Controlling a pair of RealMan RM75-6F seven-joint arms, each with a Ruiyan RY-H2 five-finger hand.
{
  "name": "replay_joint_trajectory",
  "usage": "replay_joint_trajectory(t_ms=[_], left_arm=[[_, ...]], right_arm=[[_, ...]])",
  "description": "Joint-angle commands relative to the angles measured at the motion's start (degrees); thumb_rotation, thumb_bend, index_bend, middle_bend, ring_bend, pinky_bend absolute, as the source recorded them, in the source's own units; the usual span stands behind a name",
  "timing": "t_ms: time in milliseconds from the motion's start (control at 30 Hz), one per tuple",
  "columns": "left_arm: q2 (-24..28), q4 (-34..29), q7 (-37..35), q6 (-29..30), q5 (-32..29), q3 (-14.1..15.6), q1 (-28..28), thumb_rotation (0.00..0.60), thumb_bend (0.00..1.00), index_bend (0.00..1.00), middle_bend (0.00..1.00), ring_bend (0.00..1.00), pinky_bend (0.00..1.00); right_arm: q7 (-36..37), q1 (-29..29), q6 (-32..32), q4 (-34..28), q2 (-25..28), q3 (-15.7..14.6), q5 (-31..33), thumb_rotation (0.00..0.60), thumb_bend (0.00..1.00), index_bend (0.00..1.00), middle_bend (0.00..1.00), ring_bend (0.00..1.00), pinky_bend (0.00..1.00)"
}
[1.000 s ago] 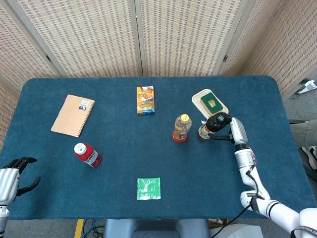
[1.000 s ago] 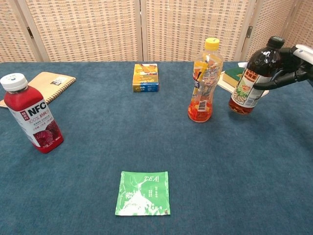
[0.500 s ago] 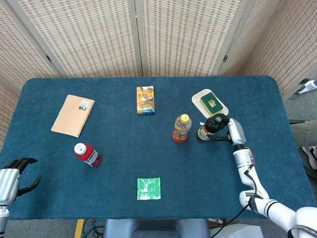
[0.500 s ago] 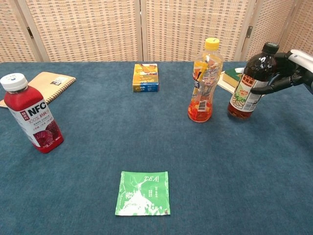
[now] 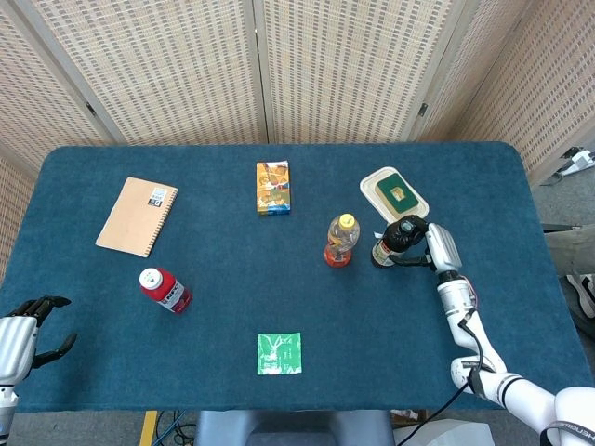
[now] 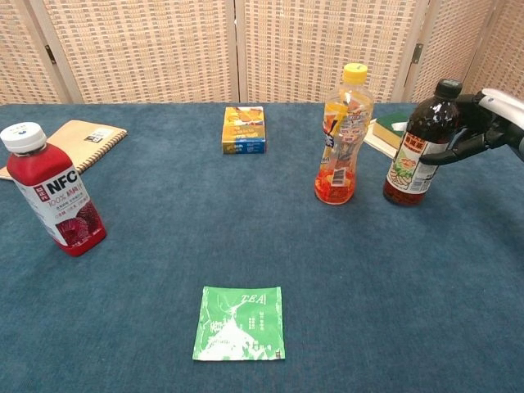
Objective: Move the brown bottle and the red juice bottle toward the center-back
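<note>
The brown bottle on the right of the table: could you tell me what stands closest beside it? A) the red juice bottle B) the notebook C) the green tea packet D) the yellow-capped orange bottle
D: the brown bottle, held by the right robot hand, stands upright just beside the yellow-capped orange bottle; the red juice bottle is far across the table.

right robot hand (image 6: pixel 483 123) fingers wrapped on brown bottle (image 6: pixel 417 147), upright on desk (image 6: pixel 409 278), far right | orange bottle, yellow cap (image 6: pixel 342 135) just left of it, apart | red juice bottle (image 6: pixel 54 193) upright, far left | green tea packet (image 6: pixel 241 322) flat, front centre | yellow box (image 6: pixel 244 129) back centre | notebook (image 6: pixel 78 139) back left
</note>
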Motion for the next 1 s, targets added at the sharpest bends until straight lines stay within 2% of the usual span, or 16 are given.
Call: replay_joint_trajectory(t_ms=[33, 300, 767, 1000], left_arm=[[-0.01, 0.07, -0.01, -0.06, -0.03, 0.02, -0.01, 0.6, 0.21, 0.35, 0.37, 0.36, 0.55], [-0.01, 0.2, -0.2, -0.26, -0.11, 0.04, -0.05, 0.6, 0.21, 0.35, 0.37, 0.36, 0.55], [-0.11, 0.23, 0.15, -0.37, -0.1, 0.09, -0.1, 0.6, 0.21, 0.35, 0.37, 0.37, 0.55], [-0.21, 0.25, 0.5, -0.28, -0.04, 0.1, -0.09, 0.6, 0.21, 0.35, 0.37, 0.37, 0.55]], right_arm=[[0.1, 0.05, -0.04, 0.25, -0.07, -0.09, -0.11, 0.6, 0.11, 0.47, 0.52, 0.45, 0.52], [0.14, 0.17, 0.14, 1.18, -0.21, -0.45, -0.58, 0.6, 0.11, 0.46, 0.45, 0.37, 0.52], [1.21, -0.16, 1.54, 1.22, 0.8, -1.47, -2.33, 0.6, 0.09, 0.17, 0.25, 0.22, 0.46], [0.86, -0.78, 2.69, -0.78, 2.39, -2.19, -3.29, 0.6, 0.06, 0.09, 0.19, 0.18, 0.42]])
